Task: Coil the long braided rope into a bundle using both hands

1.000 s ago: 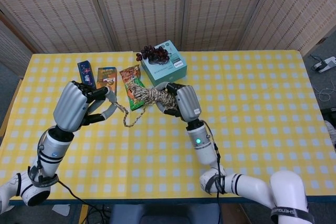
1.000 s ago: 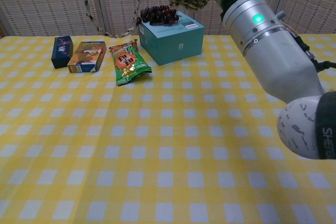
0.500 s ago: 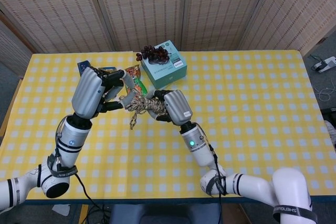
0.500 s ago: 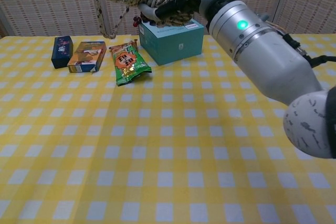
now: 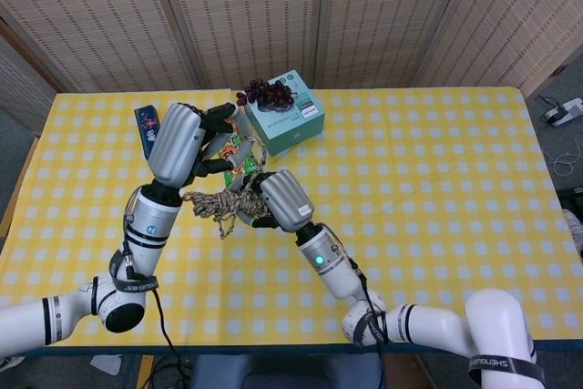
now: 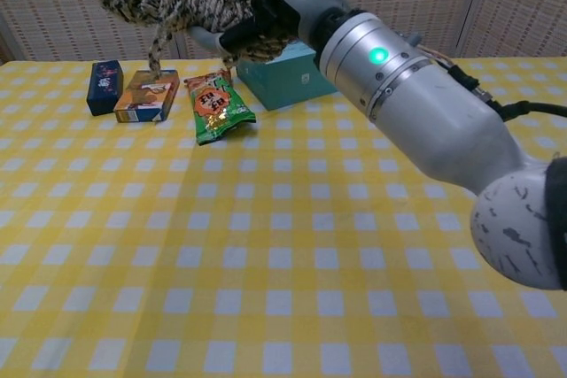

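Item: braided rope [image 6: 168, 8], mostly gathered into a loose bundle, held in the air above the table [image 5: 437, 179]; touches no surface.
Bundle position: in the head view, at about 9 o'clock from the right hand and 5 o'clock from the left hand, over the near-left part of the cloth.
Right hand [image 5: 278, 199]: fingers wrapped around one end of the bundle, clamping the gathered loops so they cannot spring apart. Judged to serve as the anchor on which the coil is built.
Left hand [image 5: 187, 138]: raised above and behind the bundle, fingers [image 5: 219, 117] partly curled. Whether it pinches a strand cannot be told; the head view hides the contact and the chest view does not show this hand.
Loose tail [image 6: 156, 46]: one short strand hangs down from the bundle, clear of the table. Judged to be the last length left to wrap.
Progress: judged near the end, the rope being largely bundled.
Snack packet [image 6: 214, 107]: green, flat on the cloth, at 6 o'clock from the bundle in the chest view.
Teal box [image 5: 285, 117]: at 12 o'clock from the right hand in the head view, with dark grapes [image 5: 264, 91] on its far edge.
Small cartons [image 6: 146, 95]: an orange one and a dark blue one lying side by side, at 9 o'clock from the packet.
Risk: loops look slack; a loosened grip would probably let them slide off.
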